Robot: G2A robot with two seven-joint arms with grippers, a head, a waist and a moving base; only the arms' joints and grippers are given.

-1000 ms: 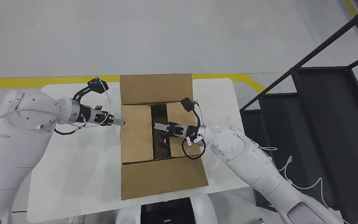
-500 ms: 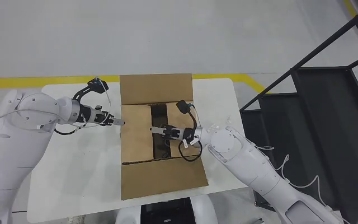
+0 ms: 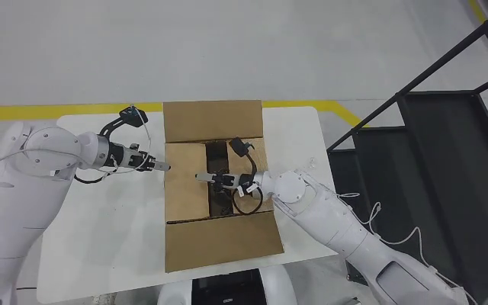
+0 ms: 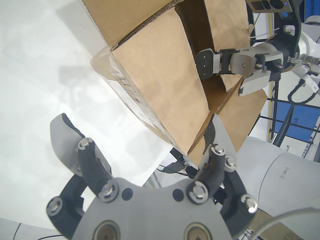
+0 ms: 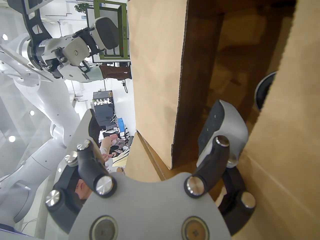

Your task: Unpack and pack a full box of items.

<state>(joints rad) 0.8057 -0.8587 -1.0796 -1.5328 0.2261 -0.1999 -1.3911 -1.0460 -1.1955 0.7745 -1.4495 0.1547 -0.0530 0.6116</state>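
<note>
A brown cardboard box (image 3: 215, 122) stands mid-table with its far and near outer flaps spread outward. The left inner flap (image 3: 187, 183) lies nearly flat, and a dark gap separates it from the right inner flap (image 3: 252, 156). My right gripper (image 3: 204, 177) is open over that gap. In the right wrist view it (image 5: 155, 116) straddles the left flap's (image 5: 155, 63) free edge, one finger above and one inside the box. My left gripper (image 3: 164, 166) is open at the box's left side, its fingers (image 4: 62, 128) either side of the wall's top edge. A dark round item (image 5: 262, 91) lies inside, mostly hidden.
The white table (image 3: 107, 244) has bare room left of the box and a narrower strip on its right. Black metal stairs and a rail (image 3: 427, 137) stand beyond the table's right edge. A yellow floor line (image 3: 69, 111) runs behind the table.
My right gripper has moved a little further left at the left flap's edge. The left arm has stayed still.
</note>
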